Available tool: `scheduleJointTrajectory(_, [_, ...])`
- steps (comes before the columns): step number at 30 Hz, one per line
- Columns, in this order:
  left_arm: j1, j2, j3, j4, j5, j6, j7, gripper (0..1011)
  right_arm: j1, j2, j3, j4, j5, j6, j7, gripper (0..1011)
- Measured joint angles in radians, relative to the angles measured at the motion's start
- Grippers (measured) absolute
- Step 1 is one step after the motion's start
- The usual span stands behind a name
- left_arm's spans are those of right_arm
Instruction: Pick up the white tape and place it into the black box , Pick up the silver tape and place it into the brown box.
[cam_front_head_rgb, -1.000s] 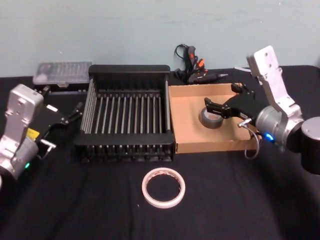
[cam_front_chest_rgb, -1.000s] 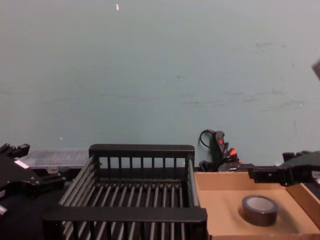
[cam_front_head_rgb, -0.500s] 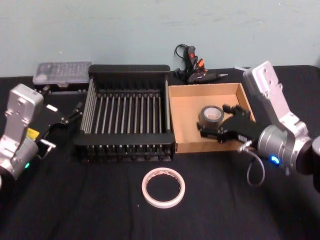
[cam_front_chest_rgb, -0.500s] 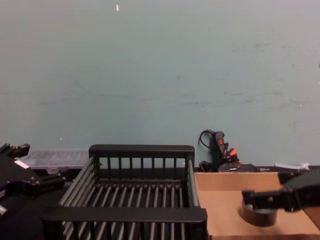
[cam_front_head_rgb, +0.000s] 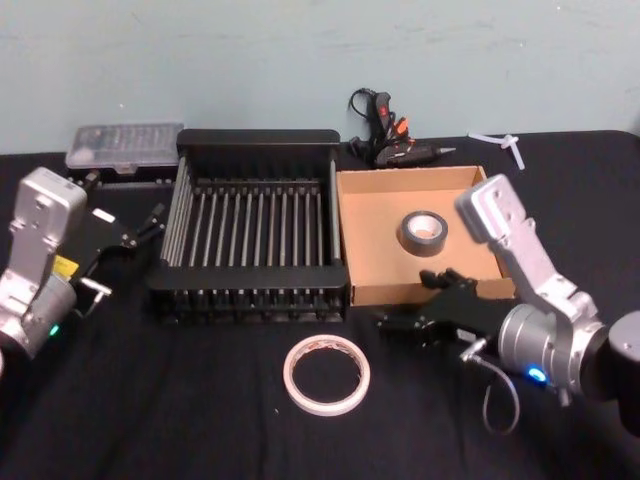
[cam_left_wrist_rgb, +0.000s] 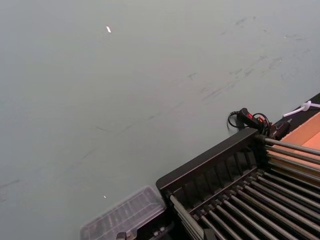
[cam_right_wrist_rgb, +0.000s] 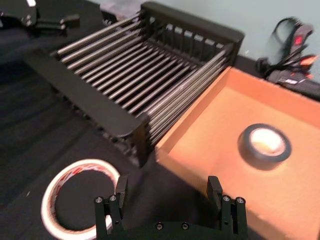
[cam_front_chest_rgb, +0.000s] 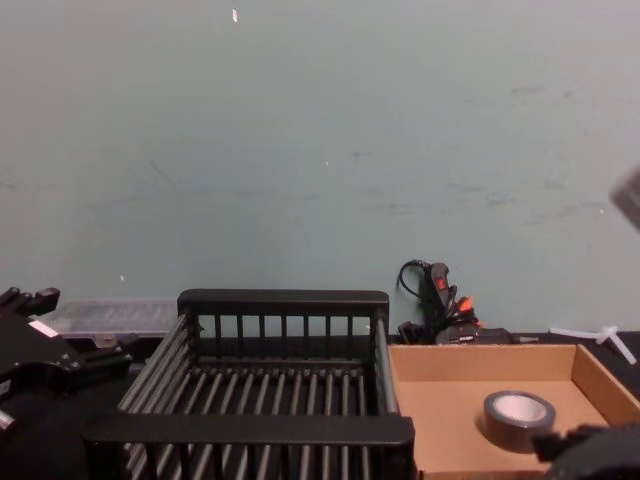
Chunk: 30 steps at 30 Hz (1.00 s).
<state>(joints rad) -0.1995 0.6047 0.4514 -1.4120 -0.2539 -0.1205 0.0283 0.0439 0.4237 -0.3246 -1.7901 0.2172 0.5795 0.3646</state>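
The white tape (cam_front_head_rgb: 326, 374) lies flat on the black table in front of the black box (cam_front_head_rgb: 250, 140). It also appears in the right wrist view, white tape (cam_right_wrist_rgb: 80, 197), just beside one finger (cam_right_wrist_rgb: 120, 189). My right gripper (cam_front_head_rgb: 410, 318) hangs open and empty in front of the brown box (cam_front_head_rgb: 372, 220), to the right of the white ring. The silver tape (cam_front_head_rgb: 423, 232) rests flat inside the brown box, seen again as silver tape (cam_right_wrist_rgb: 264, 142) and silver tape (cam_front_chest_rgb: 518, 412). My left gripper (cam_front_head_rgb: 140, 230) is parked left of the black box.
A clear plastic case (cam_front_head_rgb: 125, 147) sits behind the black box's left corner. A black and orange glue gun with cable (cam_front_head_rgb: 385, 125) lies behind the brown box. A small white piece (cam_front_head_rgb: 500, 141) lies at the back right. Open tabletop stretches around the white ring.
My right gripper has pulled back from over the brown box, leaving the silver tape inside, and has come down in front of the box toward the white tape. The left arm stayed still.
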Motion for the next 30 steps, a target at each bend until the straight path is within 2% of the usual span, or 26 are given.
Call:
scheduleJointTrajectory(7, [0.0,0.0,0.0,0.0,0.0,0.0,0.0,1001,-0.005,-0.006,-0.047,-0.005,-0.025,0.03,-0.017,1002])
scheduleJointTrajectory(16, [0.0,0.0,0.0,0.0,0.0,0.0,0.0,1001,0.004,-0.036,-0.099,0.005,-0.083,0.055,-0.025,1002])
scheduleJointTrajectory(30, [0.0,0.0,0.0,0.0,0.0,0.0,0.0,1001,0.013,-0.067,-0.121,0.035,-0.133,0.073,-0.016,1002])
